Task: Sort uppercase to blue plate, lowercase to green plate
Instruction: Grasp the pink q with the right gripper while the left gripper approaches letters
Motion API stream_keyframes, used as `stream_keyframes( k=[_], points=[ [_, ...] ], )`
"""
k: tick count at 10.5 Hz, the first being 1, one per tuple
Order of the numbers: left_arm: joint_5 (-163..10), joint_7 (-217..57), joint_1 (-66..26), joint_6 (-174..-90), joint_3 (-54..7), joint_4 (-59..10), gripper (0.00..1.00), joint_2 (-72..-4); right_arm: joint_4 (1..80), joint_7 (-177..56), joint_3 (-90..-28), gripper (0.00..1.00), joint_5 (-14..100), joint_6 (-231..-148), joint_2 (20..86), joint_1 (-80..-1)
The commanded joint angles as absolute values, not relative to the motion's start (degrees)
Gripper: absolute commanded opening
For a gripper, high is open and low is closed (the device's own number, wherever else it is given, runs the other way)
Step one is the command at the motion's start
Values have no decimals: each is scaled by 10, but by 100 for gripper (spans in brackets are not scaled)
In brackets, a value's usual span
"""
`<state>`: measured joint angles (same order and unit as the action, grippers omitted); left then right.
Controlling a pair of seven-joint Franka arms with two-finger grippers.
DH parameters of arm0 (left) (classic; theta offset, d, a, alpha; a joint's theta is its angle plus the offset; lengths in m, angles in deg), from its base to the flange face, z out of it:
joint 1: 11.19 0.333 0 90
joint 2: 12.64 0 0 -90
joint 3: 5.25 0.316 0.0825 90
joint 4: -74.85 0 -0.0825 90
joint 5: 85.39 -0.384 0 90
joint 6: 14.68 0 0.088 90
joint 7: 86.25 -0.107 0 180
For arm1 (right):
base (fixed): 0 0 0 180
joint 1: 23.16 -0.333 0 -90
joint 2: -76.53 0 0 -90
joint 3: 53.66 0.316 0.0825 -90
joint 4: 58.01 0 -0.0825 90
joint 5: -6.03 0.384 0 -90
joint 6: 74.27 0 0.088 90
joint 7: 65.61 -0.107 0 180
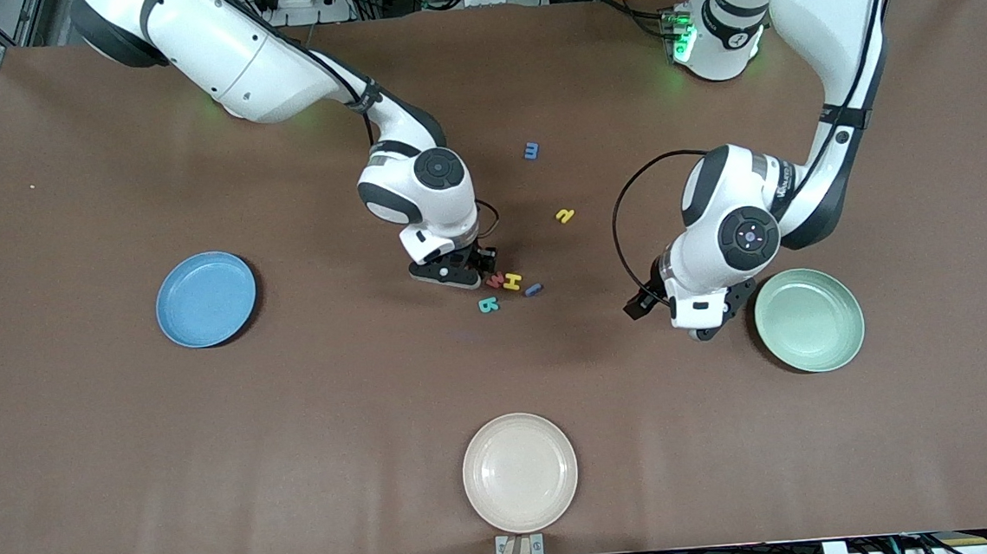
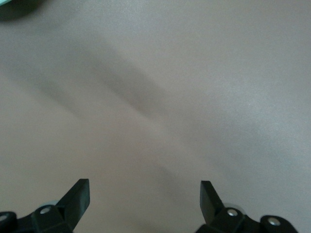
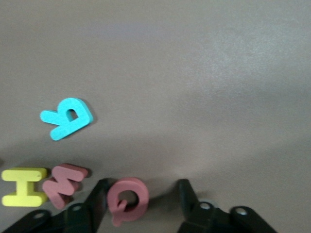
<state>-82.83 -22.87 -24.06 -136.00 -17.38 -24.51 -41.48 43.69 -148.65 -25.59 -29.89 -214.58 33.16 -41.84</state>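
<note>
We have the right gripper (image 3: 141,196) down on the worktop (image 1: 294,412) in the letter cluster, its fingers standing apart around the red Q (image 3: 127,199) without yet pinching it. The red w (image 3: 63,183) lies just beside the Q, touching the yellow H (image 3: 24,187); the teal R (image 3: 65,118) is near. We judge one finger could catch the w and drag it along. The blue plate (image 1: 206,298) lies well apart, toward the right arm's end. Our left gripper (image 2: 145,194) waits wide open beside the green plate (image 1: 809,319).
</note>
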Motion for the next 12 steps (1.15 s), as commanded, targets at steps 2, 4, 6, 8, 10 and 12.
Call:
stream_keyframes(
  k=[2,4,6,8,10,12],
  points=[
    [-814,-205,-248,-1357,-172,-234,100,-421,424,-1493,-263,48,-289,-2146,320,-429],
    [-815,-194,-250,-1357,-172,-234,100,-423,425,-1491,-263,30,-290,-2146,321,-429],
    [-814,-173,-257,-1357,-172,-234,100,-425,425,-1489,-263,18,-290,-2145,321,-427],
    [-814,-139,-275,-1357,-172,-224,100,-434,427,-1443,-263,18,-283,-2145,325,-408],
    [-815,-109,-287,-1357,-172,-198,100,-453,429,-1369,-263,18,-250,-2109,336,-392],
    [-814,-99,-293,-1357,-172,-195,100,-456,429,-1253,-263,18,-193,-2070,360,-362]
  ],
)
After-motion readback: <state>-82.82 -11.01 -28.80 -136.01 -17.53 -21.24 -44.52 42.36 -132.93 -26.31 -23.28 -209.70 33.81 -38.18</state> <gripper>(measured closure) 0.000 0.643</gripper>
